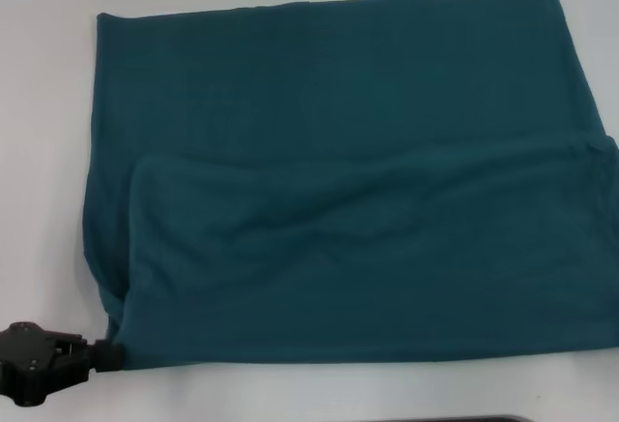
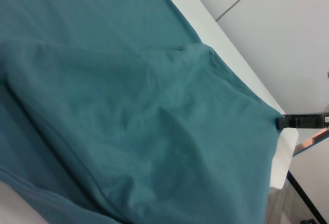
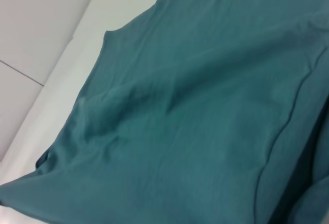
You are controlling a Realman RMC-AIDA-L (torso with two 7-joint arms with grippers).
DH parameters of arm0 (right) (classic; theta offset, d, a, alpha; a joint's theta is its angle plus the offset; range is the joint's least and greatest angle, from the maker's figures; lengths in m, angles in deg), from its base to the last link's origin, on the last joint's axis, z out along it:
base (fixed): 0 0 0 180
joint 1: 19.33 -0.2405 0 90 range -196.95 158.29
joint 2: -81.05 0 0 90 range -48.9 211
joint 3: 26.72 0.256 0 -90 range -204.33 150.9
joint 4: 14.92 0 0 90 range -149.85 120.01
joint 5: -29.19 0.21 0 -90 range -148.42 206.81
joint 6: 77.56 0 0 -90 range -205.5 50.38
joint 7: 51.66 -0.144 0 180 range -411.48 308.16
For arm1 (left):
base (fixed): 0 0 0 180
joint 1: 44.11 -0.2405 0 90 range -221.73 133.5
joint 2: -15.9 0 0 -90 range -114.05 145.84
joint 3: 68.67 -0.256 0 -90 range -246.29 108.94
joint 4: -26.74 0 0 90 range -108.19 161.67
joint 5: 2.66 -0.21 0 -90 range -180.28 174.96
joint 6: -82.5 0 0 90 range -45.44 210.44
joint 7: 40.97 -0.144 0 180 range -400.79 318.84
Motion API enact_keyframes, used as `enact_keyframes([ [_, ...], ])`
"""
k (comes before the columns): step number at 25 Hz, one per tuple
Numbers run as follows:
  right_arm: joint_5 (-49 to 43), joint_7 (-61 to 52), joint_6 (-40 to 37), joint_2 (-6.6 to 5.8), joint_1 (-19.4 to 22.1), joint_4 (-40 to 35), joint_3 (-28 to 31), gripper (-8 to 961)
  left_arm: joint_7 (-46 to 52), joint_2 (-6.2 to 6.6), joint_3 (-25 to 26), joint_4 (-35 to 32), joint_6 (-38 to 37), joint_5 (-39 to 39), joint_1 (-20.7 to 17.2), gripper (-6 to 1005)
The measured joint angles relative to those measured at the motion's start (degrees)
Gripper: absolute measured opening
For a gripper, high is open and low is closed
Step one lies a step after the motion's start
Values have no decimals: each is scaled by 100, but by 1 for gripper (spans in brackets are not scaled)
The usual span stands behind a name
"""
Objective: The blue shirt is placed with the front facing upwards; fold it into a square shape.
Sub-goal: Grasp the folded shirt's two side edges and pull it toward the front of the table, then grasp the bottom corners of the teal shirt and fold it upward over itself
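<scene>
Down at the near left corner of the head view, the left gripper point(image 1: 108, 354) is black and sits low on the white table point(image 1: 48, 151). Its fingers are pressed together, pinching the near left corner of the blue shirt point(image 1: 338, 180). In the left wrist view, another black gripper tip, the right gripper point(image 2: 281, 122), meets the far corner of the cloth at the table's edge; its fingers are closed on the cloth. The shirt lies flat across the table, plain dark teal with no lettering showing. Its near part is folded over as an upper layer, softly wrinkled, with a curved edge across the middle. The lower layer extends beyond toward the far side.
</scene>
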Motion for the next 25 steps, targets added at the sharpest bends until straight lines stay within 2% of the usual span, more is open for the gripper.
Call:
enact_keyframes([
  [12, -260, 205, -227, 30, 151, 6, 478, 49, -2, 25, 42, -18, -45, -9, -77, 20],
  [25, -257, 264, -436, -16, 114, -1, 720, 50, -2, 66, 140, 0, -157, 24, -17, 21],
])
